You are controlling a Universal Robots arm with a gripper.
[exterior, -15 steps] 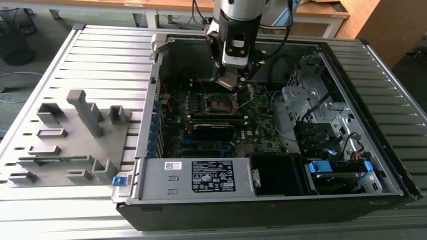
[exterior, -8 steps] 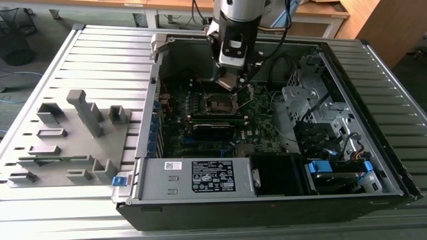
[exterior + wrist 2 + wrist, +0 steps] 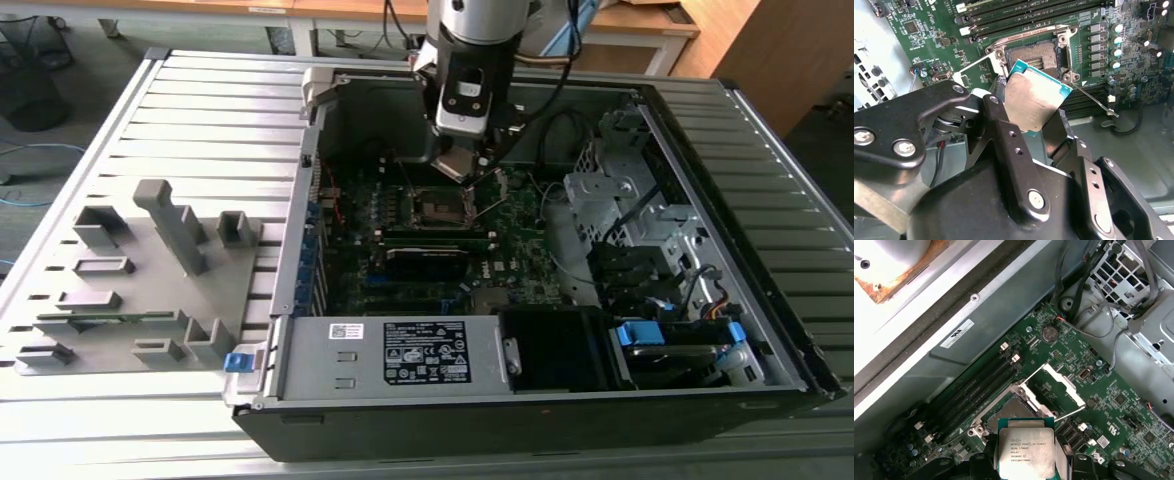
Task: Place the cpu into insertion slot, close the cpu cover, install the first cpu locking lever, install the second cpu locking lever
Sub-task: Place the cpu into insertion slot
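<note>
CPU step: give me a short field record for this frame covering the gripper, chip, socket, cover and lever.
gripper: shut on the cpu, inside the open computer case
cpu: held by its edges just off the socket, metal top showing, not yet seated
socket: empty, contact field exposed
cpu cover: swung open, clear of the socket
locking lever: thin wire lever released, angled out beside the socket
task state: cpu picked up, seating still to do
</note>
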